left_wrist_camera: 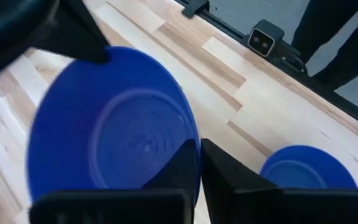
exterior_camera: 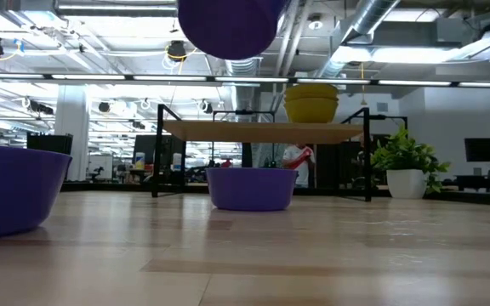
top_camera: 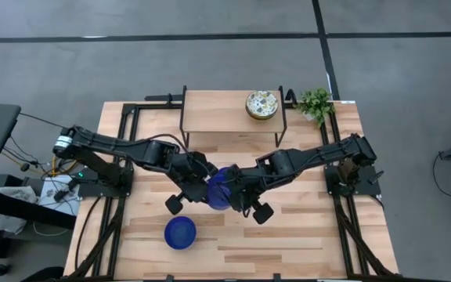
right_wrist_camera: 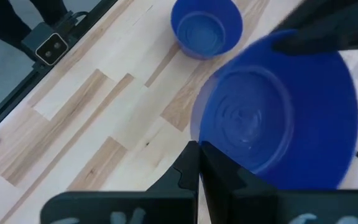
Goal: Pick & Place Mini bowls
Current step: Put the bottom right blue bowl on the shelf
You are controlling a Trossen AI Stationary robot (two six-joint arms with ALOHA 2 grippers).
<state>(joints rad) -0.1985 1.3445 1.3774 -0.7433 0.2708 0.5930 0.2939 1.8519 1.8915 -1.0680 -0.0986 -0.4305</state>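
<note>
A blue mini bowl hangs in the air over the table's middle, between my two arms. My left gripper is shut on one side of its rim and my right gripper on the opposite side. In the low view it shows at the top. A second blue bowl rests on its base near the table's front edge. A third stands on the table farther back. A cream, speckled bowl sits on the small raised shelf at the back. My left gripper pinches the lifted bowl's rim, one finger inside the bowl and one outside. It comes slanting down from the table's left. The bowl is clear of the table. My right gripper pinches the rim on the opposite side, one finger on each side of the wall. It comes slanting down from the table's right. The bowl hangs between both grippers, its hollow showing to both wrist views.
A small potted plant stands at the back right, beside the shelf. Black frame rails run along the table's left and right sides. Bare wood lies at the front right.
</note>
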